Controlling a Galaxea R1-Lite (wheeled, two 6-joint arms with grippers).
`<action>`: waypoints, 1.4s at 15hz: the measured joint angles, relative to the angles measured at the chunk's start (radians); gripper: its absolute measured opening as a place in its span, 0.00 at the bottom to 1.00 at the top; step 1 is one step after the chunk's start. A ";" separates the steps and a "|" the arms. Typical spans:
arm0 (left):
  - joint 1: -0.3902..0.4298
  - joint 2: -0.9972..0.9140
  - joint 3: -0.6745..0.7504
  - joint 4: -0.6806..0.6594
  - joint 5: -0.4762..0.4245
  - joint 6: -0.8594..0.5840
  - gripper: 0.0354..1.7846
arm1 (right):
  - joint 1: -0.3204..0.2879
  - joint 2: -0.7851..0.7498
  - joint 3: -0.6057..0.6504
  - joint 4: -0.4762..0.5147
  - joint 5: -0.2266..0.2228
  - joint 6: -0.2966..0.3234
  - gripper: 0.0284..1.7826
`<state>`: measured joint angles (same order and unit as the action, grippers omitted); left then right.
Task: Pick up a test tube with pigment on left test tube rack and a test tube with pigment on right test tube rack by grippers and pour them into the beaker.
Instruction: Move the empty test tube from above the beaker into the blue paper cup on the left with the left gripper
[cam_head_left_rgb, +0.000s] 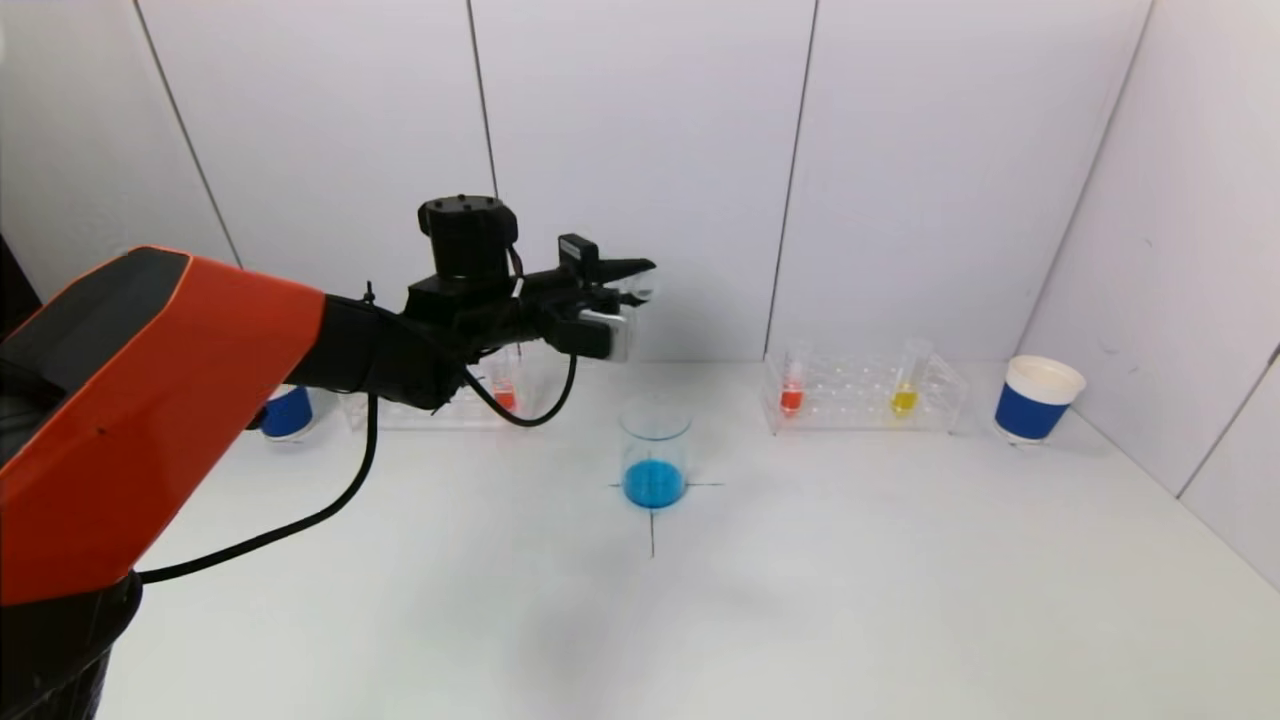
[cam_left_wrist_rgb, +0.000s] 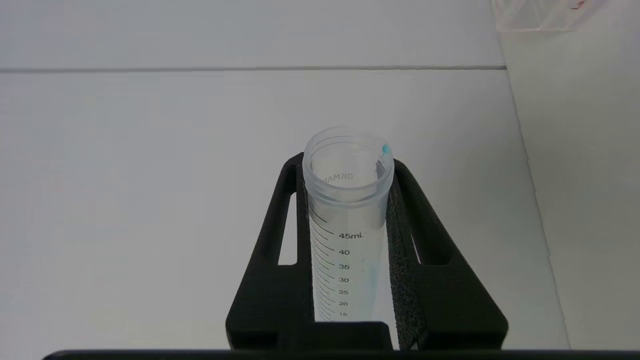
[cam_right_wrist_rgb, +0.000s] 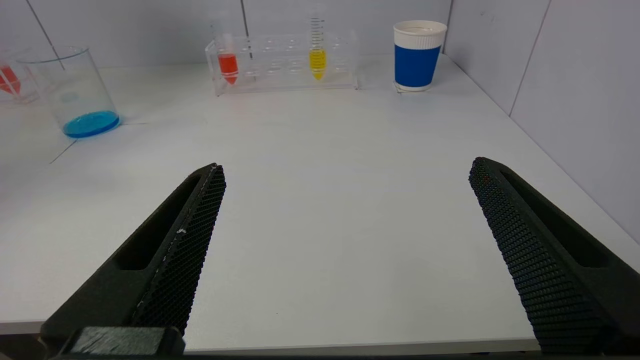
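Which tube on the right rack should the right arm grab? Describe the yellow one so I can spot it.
Find the clear rack at the table's back right, beside the blue cup. It holds two tubes; the yellow tube stands nearer the cup, the red tube at the far end.

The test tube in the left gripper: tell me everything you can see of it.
The test tube is clear plastic, uncapped, with printed millilitre graduations. It looks emptied, with only a blue droplet at the rim. The left gripper is shut on it, foam pads pressing both sides. In the head view it lies roughly level, mouth away from the arm, above and behind the beaker, which holds blue liquid.
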<state>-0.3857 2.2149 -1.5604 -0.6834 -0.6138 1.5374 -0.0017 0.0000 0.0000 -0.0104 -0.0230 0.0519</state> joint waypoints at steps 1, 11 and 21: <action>0.000 -0.012 -0.006 0.000 0.038 -0.045 0.23 | 0.000 0.000 0.000 0.000 0.000 0.000 0.99; -0.005 -0.093 -0.259 0.036 0.575 -0.604 0.23 | 0.000 0.000 0.000 0.000 0.000 0.000 0.99; 0.040 -0.198 -0.428 0.324 1.163 -0.963 0.23 | 0.000 0.000 0.000 0.000 0.000 0.000 0.99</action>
<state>-0.3457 2.0170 -1.9887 -0.3591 0.5494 0.5747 -0.0017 0.0000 0.0000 -0.0100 -0.0230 0.0519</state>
